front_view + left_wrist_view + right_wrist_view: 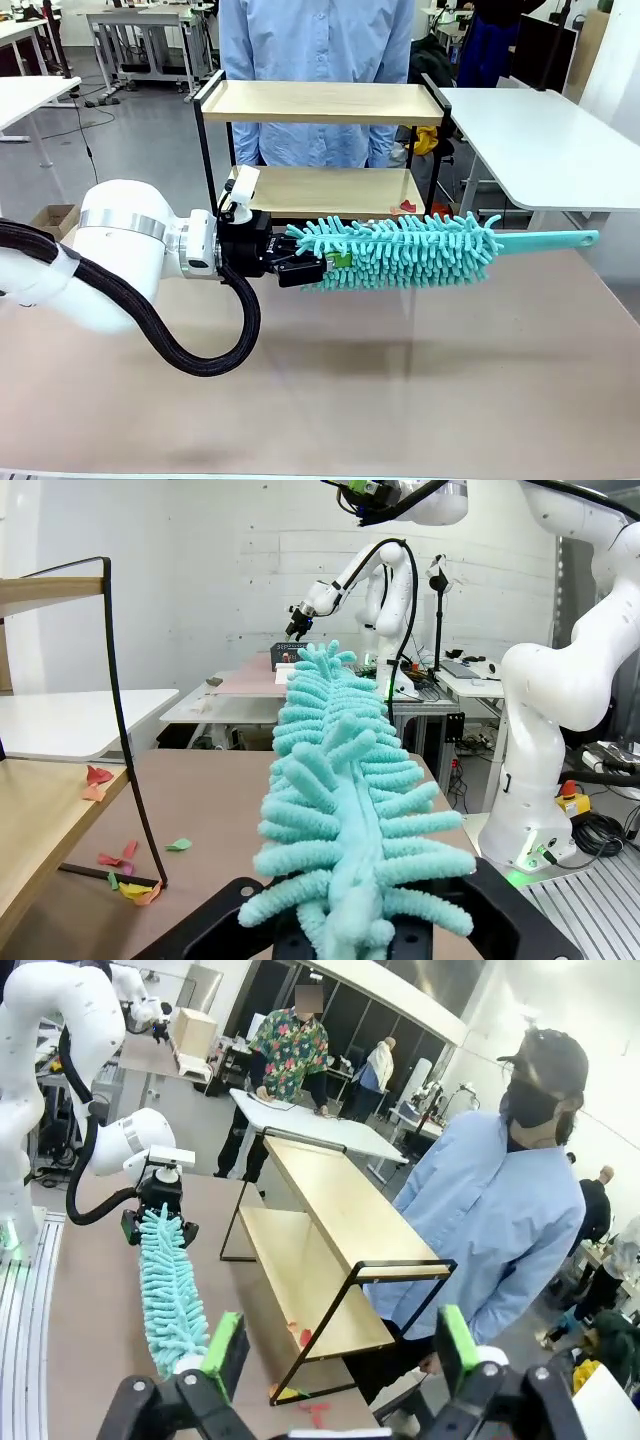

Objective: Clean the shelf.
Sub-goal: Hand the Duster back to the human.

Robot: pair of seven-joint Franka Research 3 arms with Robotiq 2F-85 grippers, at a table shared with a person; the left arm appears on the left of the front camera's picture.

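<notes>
The left gripper (pixel 322 268) is clamping a teal duster (pixel 410 250) level beside the shelf (pixel 320 105); the right gripper (pixel 340 1345) is hanging spread wide.

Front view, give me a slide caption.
Left hand holds a teal duster level before the shelf.

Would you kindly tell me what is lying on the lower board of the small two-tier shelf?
A few small red and orange scraps lie on the lower light wooden board of the black-framed shelf. In the front view the fluffy teal duster hides part of that board.
</notes>
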